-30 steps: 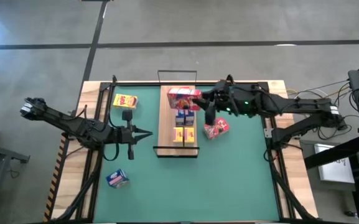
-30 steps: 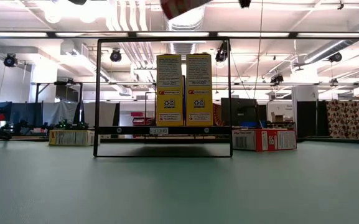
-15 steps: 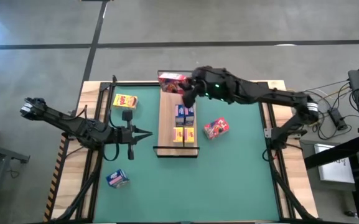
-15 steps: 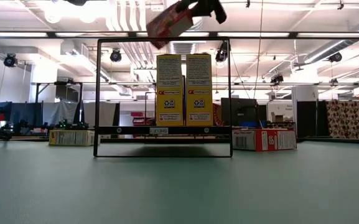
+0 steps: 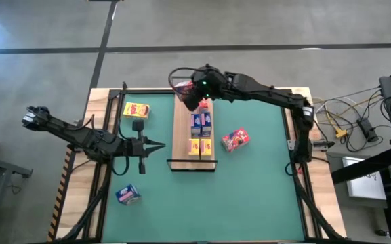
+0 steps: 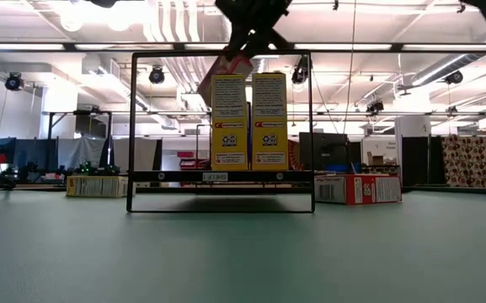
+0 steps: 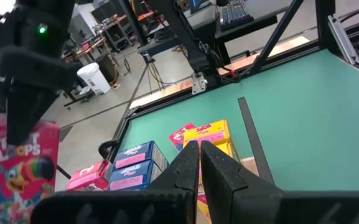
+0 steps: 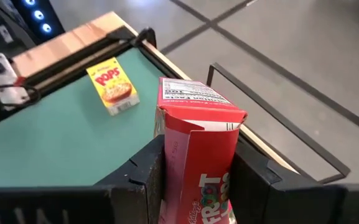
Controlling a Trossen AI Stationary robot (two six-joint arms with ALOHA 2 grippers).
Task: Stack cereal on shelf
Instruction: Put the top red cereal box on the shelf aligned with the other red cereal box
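Note:
My right gripper [image 5: 190,95] is shut on a red cereal box [image 5: 181,87] in the air over the far end of the wooden shelf [image 5: 180,135]. In the low view this box [image 6: 226,67] shows tilted behind the standing boxes. Two blue boxes [image 5: 202,123] and two yellow boxes [image 5: 202,146] stand on the shelf board. Lying flat on the green mat are a red box [image 5: 234,140], a yellow box [image 5: 135,110] and a blue box [image 5: 127,195]. My left gripper [image 5: 161,144] waits shut, left of the shelf. My right gripper pinches the red box on two opposite sides [image 8: 167,155] between its two fingers [image 8: 143,177], near one end of the box. The box's other end [image 8: 195,94] sticks out past the fingertips. The box is lifted clear of the shelf and tilted.
The shelf's black wire frame [image 6: 133,126] rises at its ends, and the far frame [image 8: 272,109] stands just beyond the held box. Wooden table borders [image 5: 100,102] edge the mat. Open mat lies near the front edge [image 5: 215,210].
My right gripper has carried the red box toward the table's far edge and left, above the shelf's far end. The arm has stretched out, and the box now shows tilted in the low view.

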